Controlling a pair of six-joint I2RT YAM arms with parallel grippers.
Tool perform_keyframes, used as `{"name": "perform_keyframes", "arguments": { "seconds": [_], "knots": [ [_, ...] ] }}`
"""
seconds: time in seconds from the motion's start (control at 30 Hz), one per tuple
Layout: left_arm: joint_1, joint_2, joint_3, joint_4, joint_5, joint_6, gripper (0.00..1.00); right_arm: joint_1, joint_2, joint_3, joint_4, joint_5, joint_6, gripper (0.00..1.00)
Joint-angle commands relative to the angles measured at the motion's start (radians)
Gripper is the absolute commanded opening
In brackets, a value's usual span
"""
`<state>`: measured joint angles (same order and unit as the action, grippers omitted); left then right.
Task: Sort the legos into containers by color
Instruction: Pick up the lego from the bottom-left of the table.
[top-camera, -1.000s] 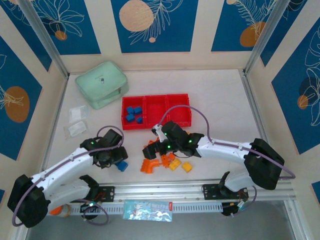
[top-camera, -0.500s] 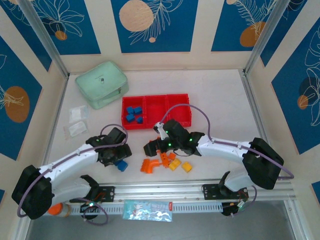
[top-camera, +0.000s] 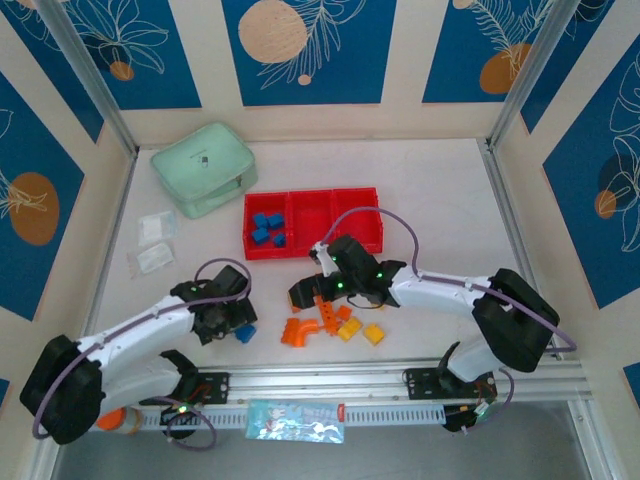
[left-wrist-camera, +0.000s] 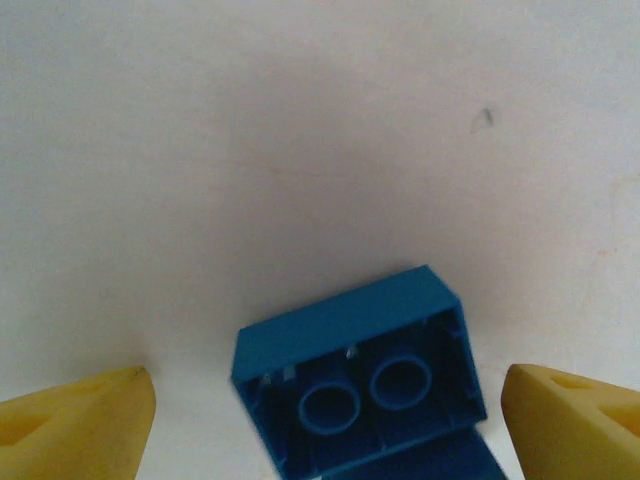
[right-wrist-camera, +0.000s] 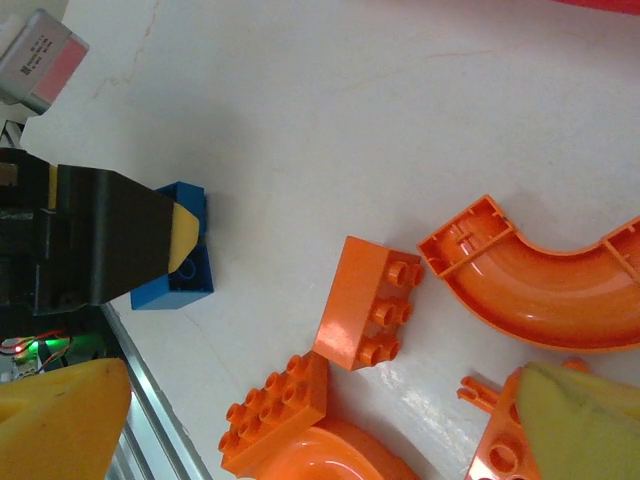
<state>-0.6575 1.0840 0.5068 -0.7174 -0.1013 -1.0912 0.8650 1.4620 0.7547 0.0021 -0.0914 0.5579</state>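
The red tray (top-camera: 312, 205) has three compartments; the left one holds several blue blocks (top-camera: 267, 228). One blue block (left-wrist-camera: 355, 385) lies hollow side up on the table between the spread yellow fingertips (left-wrist-camera: 80, 420) of my open left gripper (left-wrist-camera: 325, 425), apart from both pads. From above, that gripper (top-camera: 236, 325) sits over the blue block (top-camera: 243, 332). My right gripper (top-camera: 312, 297) hangs open above orange pieces: a block on its side (right-wrist-camera: 365, 315), a curved piece (right-wrist-camera: 540, 285) and a studded block (right-wrist-camera: 275, 410). Two yellow blocks (top-camera: 350, 328) lie close by.
A mint-green zip case (top-camera: 203, 167) sits at the back left, with small clear bags (top-camera: 153, 243) on the table in front of it. The metal rail (top-camera: 330, 378) runs along the near edge. The two grippers work close together near the front middle.
The left gripper has come down and settled over the blue block. The right wrist has edged back and lower over the orange pieces. Nothing was picked up.
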Motion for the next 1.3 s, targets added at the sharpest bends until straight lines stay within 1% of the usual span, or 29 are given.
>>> {"name": "perform_keyframes", "arguments": {
  "seconds": [0.0, 0.07, 0.17, 0.3, 0.4, 0.63, 0.83, 0.97, 1.13, 1.27],
  "knots": [
    [-0.009, 0.060, 0.039, 0.052, 0.005, 0.020, 0.87, -0.007, 0.005, 0.000, 0.017, -0.037, 0.007, 0.99],
    [-0.009, 0.084, 0.044, 0.092, 0.016, 0.028, 0.85, -0.013, 0.004, 0.000, 0.016, -0.039, 0.008, 0.99],
    [-0.008, 0.116, 0.047, 0.130, 0.014, 0.031, 0.79, -0.017, 0.005, -0.003, 0.018, -0.041, 0.013, 0.99],
    [-0.008, 0.149, 0.070, 0.139, 0.005, 0.044, 0.67, -0.024, 0.009, -0.007, 0.027, -0.052, 0.021, 0.99],
    [-0.008, 0.161, 0.079, 0.139, 0.008, 0.049, 0.60, -0.031, 0.013, -0.005, 0.030, -0.058, 0.023, 0.99],
    [-0.008, 0.121, 0.087, 0.107, -0.020, 0.067, 0.45, -0.046, 0.005, -0.006, 0.038, -0.081, 0.034, 0.99],
    [-0.008, 0.091, 0.170, 0.035, -0.072, 0.131, 0.42, -0.086, -0.023, -0.006, 0.039, -0.122, 0.043, 0.99],
    [0.004, 0.115, 0.282, -0.007, -0.126, 0.222, 0.42, -0.116, -0.063, 0.016, -0.020, -0.100, 0.012, 0.99],
    [0.042, 0.231, 0.471, -0.015, -0.167, 0.349, 0.42, -0.177, -0.104, 0.052, -0.083, -0.081, 0.004, 0.99],
    [0.085, 0.377, 0.632, 0.000, -0.166, 0.431, 0.41, -0.225, -0.130, 0.067, -0.112, -0.068, 0.011, 0.99]
  ]
}}
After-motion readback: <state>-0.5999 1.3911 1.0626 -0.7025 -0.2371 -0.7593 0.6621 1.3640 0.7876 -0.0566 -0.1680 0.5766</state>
